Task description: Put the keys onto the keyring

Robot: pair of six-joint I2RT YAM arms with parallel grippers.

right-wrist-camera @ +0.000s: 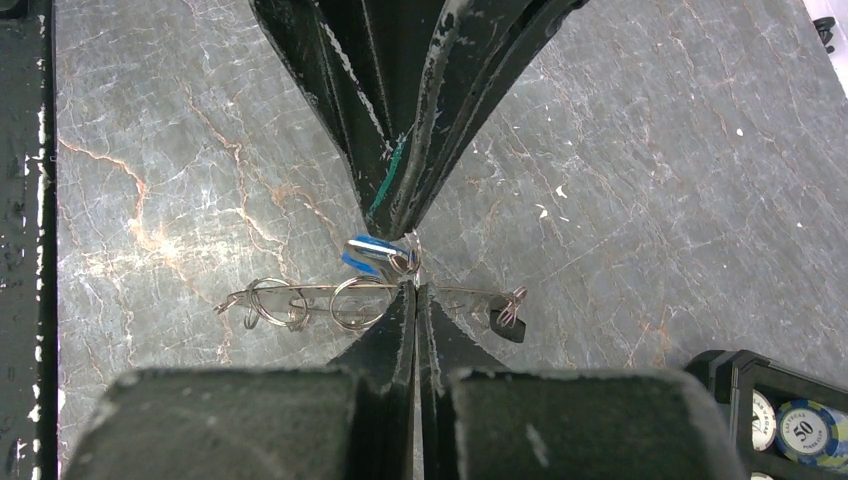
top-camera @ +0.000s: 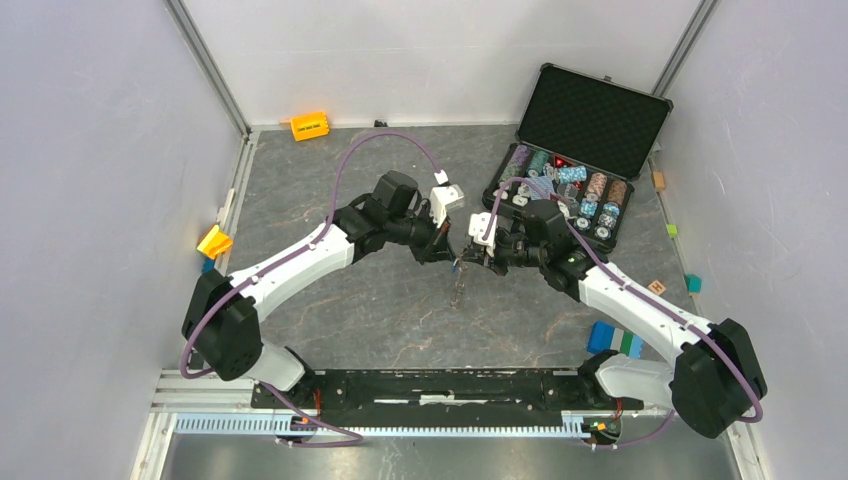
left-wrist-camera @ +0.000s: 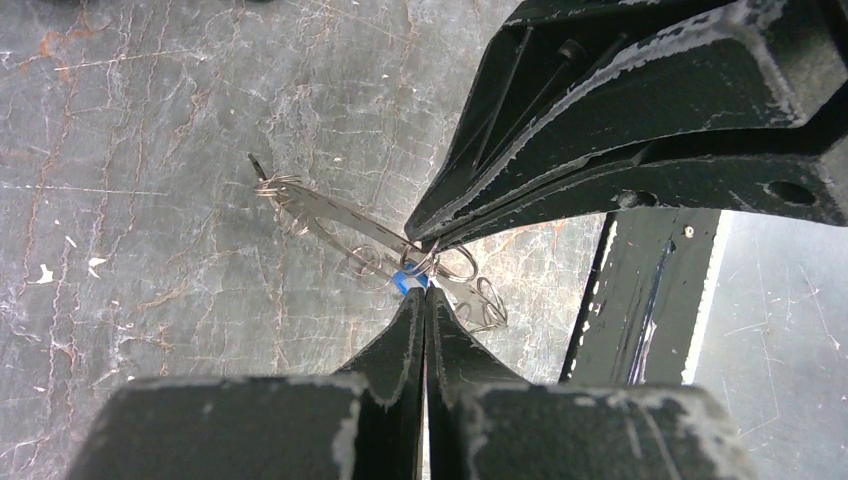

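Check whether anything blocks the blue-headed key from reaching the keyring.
Nothing visible does. The left claw holds the blue-headed key right beside the keyring, which the right claw pinches. Only small wire loops already strung on it lie near that spot.

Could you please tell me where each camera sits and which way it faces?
Top external: above and behind the bases, looking down on the table; both arms show.
Left wrist: on the left arm, looking down past the left end effector at the keyring.
Right wrist: likewise, past the right end effector.
Both wrist views share the keyring, the blue-headed key and the opposite end effector.
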